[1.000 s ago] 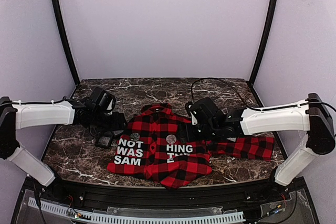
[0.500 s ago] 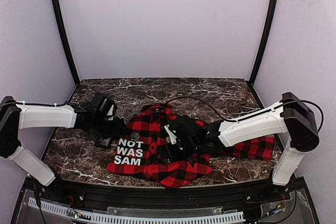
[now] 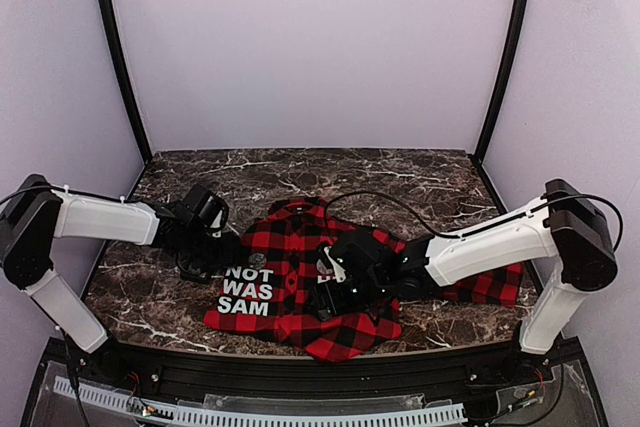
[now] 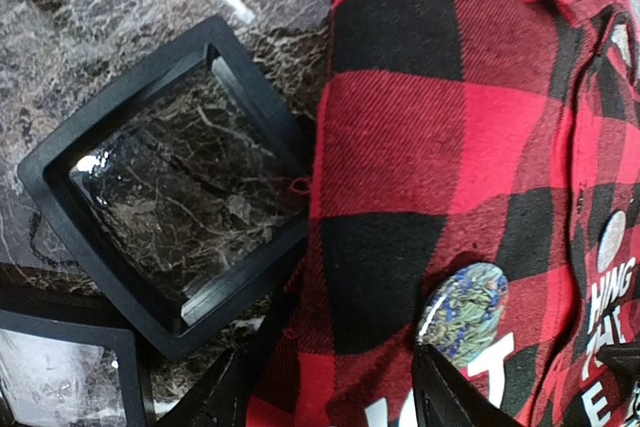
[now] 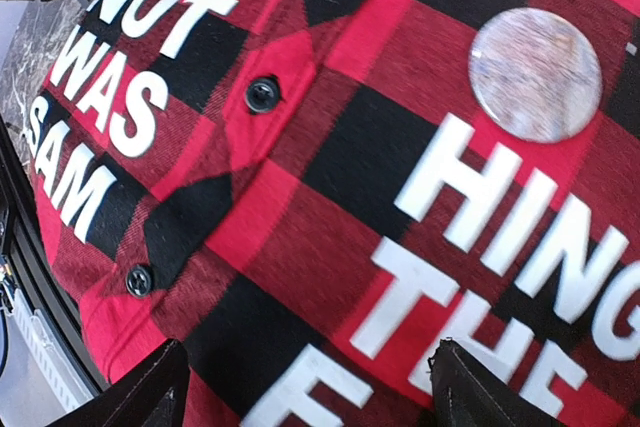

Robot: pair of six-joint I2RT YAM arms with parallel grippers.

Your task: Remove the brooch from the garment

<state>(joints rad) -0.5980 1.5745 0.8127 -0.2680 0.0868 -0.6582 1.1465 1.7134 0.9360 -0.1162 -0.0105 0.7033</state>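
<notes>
Right gripper [image 5: 305, 362] is hovering wide open and empty over the garment [image 5: 300, 197], brooch [image 5: 536, 74] sitting just above the white lettering, probably a light, stiff, slick disc on soft cloth, best pinched by its rim; left gripper [image 4: 330, 372] also gaping, empty.

The garment [image 3: 300, 292] lies on the table [image 3: 400, 172], the brooch [image 5: 535, 74] on its front, frames [image 4: 120, 97] just left.
</notes>
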